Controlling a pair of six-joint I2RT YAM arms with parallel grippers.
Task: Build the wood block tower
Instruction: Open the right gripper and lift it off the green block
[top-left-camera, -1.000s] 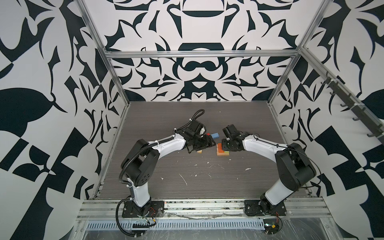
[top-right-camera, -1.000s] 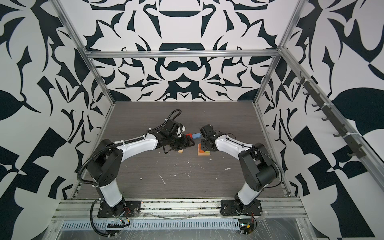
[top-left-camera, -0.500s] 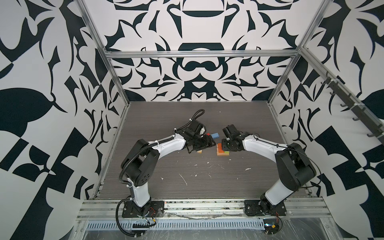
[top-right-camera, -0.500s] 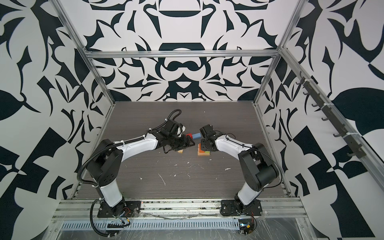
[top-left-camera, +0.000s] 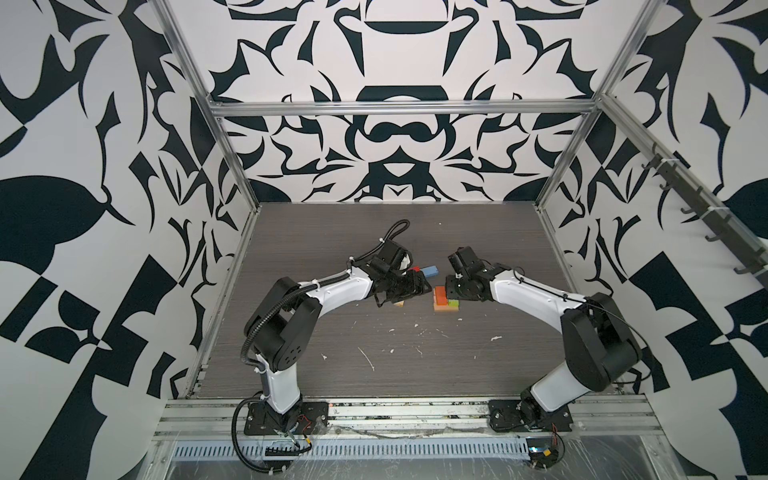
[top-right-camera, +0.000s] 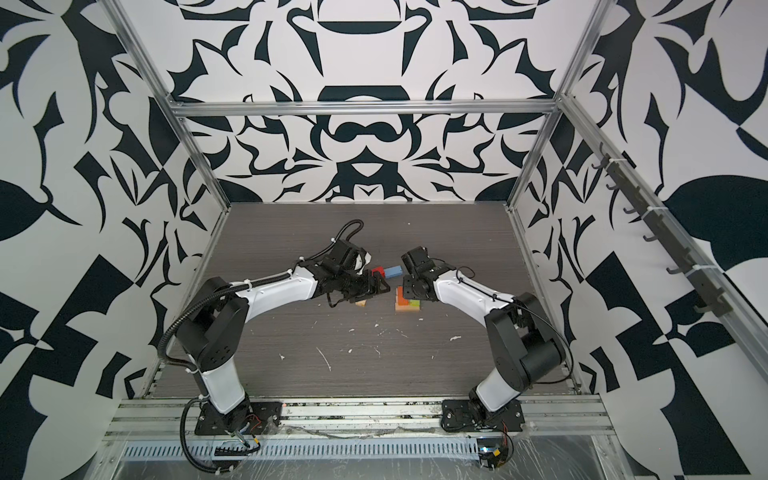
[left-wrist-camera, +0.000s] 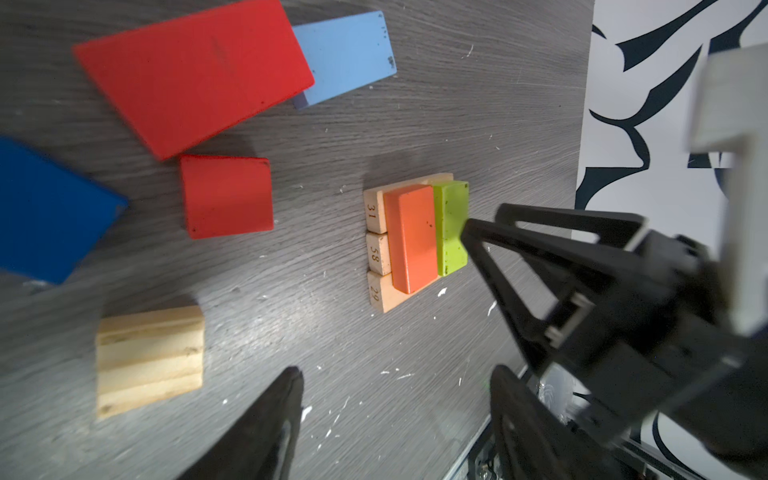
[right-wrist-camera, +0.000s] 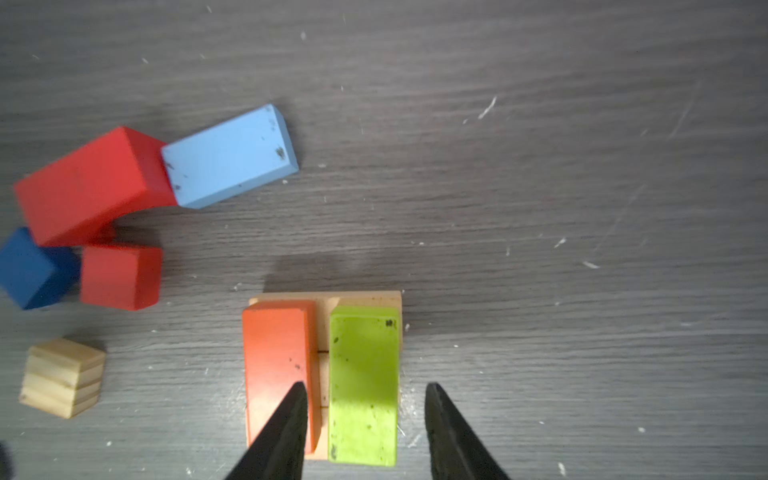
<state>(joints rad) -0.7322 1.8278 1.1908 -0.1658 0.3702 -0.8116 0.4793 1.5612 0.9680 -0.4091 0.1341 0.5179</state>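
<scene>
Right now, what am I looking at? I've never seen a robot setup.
A left arm and a right arm, each ending in a pincer, reach over a table. Two pictures look from above; two come from cameras on the wrists. The stack: tan bars under an orange bar and a green bar, side by side. The right pincer stands open astride the green bar, not gripping. The left pincer is open, empty. A red cube, a pale blue block and a tan block lie loose.

Orange block (top-left-camera: 439, 295), green block (top-left-camera: 454, 305) atop tan base (top-left-camera: 440, 308)
</scene>
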